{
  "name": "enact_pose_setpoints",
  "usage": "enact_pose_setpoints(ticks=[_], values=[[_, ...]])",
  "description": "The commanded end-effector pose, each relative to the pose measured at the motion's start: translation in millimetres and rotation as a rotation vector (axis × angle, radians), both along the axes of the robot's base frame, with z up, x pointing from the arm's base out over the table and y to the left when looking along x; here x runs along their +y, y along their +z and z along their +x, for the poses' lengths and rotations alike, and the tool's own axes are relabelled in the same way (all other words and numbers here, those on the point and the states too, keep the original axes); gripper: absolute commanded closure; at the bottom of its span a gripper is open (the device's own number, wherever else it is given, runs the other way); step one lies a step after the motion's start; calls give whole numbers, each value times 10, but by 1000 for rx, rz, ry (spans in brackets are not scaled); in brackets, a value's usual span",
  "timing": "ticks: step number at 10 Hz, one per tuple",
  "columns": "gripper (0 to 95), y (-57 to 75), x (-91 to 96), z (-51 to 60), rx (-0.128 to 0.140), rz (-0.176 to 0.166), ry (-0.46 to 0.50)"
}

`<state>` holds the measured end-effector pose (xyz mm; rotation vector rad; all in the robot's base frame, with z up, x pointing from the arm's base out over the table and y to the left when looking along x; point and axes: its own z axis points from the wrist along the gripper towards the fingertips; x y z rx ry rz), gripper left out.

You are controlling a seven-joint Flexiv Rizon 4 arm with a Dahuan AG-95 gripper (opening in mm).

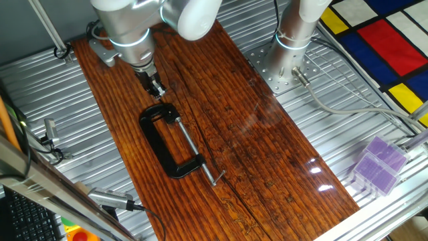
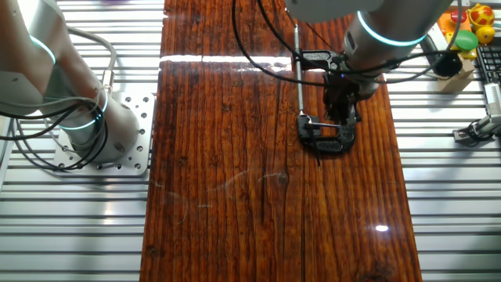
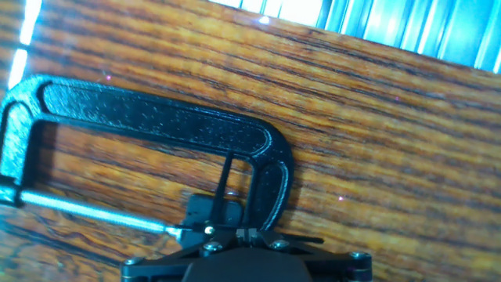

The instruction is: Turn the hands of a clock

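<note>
One black C-clamp (image 1: 169, 144) of cast metal with a rough, pebbled skin lies flat on the dark red-brown wooden board (image 1: 267, 154), whose grain runs in long fine stripes and whose surface is glossy. The clamp has a bright threaded steel screw (image 1: 194, 150) with a thin cross handle at its far end. The clock itself is too small to make out; it can only be inside the mouth of the clamp, where a small dark block (image 3: 213, 211) shows in the hand view, touching the tip of the screw.

The black two-finger gripper (image 1: 156, 89) hangs just above that end of the clamp. Its fingertips appear close together, but I cannot tell if they pinch anything.

The board rests on a ribbed aluminium table (image 1: 348, 134). Beside the clamp's board stands one second silver arm base (image 1: 294, 37). Near the table edge lies one pale violet plastic box (image 1: 378, 164), and beyond it a mat with red, yellow and blue squares (image 1: 388, 47).
</note>
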<state>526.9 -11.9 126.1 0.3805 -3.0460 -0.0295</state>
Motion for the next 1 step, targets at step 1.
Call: enact_pose_setpoints(ticks=[1], values=[[950, -3, 2, -2, 1, 6, 29]])
